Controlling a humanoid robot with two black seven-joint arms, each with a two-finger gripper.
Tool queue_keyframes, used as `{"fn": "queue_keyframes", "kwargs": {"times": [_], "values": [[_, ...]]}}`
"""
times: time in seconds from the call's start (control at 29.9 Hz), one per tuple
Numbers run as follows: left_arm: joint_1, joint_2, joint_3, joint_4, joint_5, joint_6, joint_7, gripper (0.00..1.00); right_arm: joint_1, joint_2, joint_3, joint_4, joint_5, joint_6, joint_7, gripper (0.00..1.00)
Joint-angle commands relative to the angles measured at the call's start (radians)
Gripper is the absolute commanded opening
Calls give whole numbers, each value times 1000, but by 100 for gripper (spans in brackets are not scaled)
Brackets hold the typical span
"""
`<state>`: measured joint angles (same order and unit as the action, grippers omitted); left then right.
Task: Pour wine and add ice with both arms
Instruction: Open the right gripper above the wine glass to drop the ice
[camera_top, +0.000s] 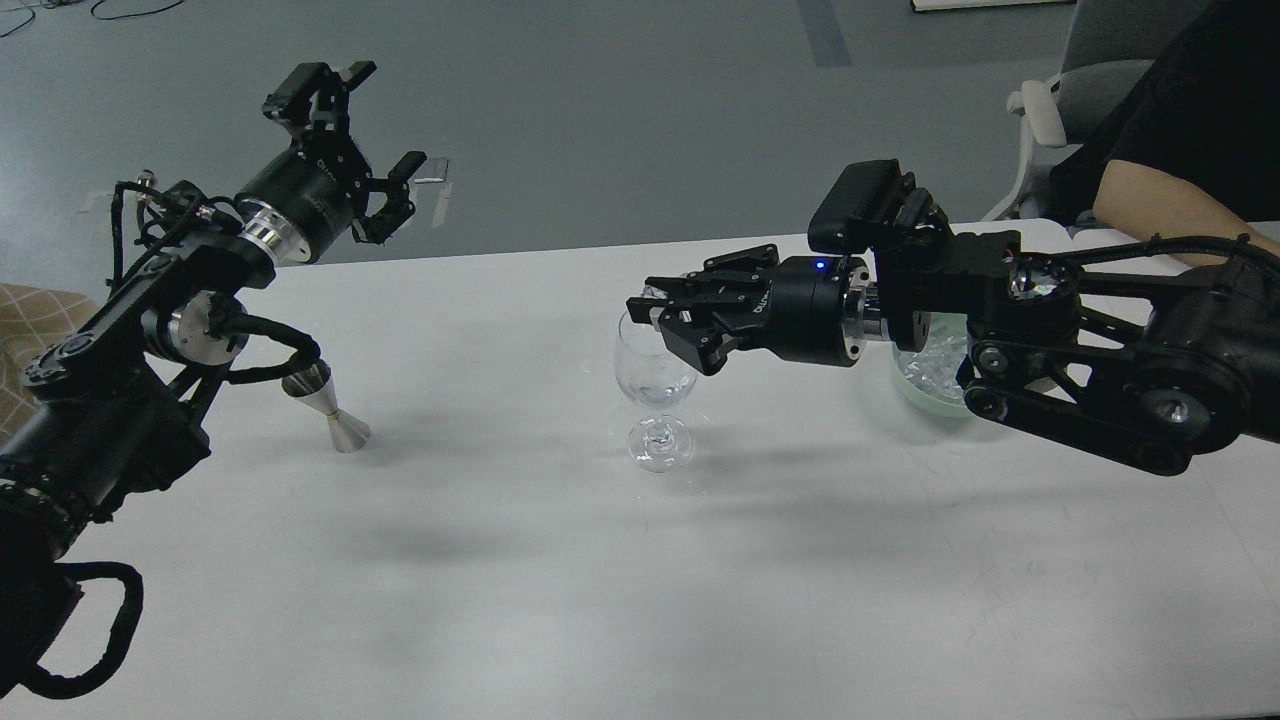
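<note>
At frame centre, an ice cube (648, 294) is pinched by the right hand (655, 312) over the wine glass (655, 385); at upper left, the left hand (365, 140) is spread, empty.

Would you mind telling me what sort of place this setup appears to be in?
Probably a lab or office workspace rather than a bar: a plain white table on a grey floor, an office chair behind it, and cables lying on the floor.

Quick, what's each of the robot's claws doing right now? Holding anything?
Left end effector: open, raised, holding nothing.
Right end effector: over the wine glass rim, fingers close together; whether they pinch an ice cube cannot be told.
</note>
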<state>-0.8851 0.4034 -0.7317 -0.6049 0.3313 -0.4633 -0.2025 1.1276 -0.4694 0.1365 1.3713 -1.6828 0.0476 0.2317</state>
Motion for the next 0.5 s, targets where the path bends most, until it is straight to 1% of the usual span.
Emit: {"fn": "queue_keyframes", "kwargs": {"times": [0.0, 0.1, 0.2, 0.27, 0.33, 0.43, 0.47], "values": [[0, 0, 0, -1, -2, 0, 0, 98, 0, -2, 0, 0, 0, 0, -2, 51], [0, 0, 0, 1, 0, 0, 0, 98, 1, -3, 0, 2, 0, -2, -2, 58], [0, 0, 0, 1, -2, 0, -2, 98, 1, -3, 2, 2, 0, -2, -2, 68], [0, 0, 0, -1, -2, 0, -2, 98, 1, -3, 3, 2, 0, -3, -2, 80], [0, 0, -1, -1, -2, 0, -2, 98, 0, -2, 3, 2, 0, -5, -3, 89], [0, 2, 0, -1, -5, -1, -2, 98, 0, -2, 3, 2, 0, -5, -3, 94], [0, 2, 0, -1, -6, -1, -2, 98, 1, -2, 3, 2, 2, -5, -3, 94]]}}
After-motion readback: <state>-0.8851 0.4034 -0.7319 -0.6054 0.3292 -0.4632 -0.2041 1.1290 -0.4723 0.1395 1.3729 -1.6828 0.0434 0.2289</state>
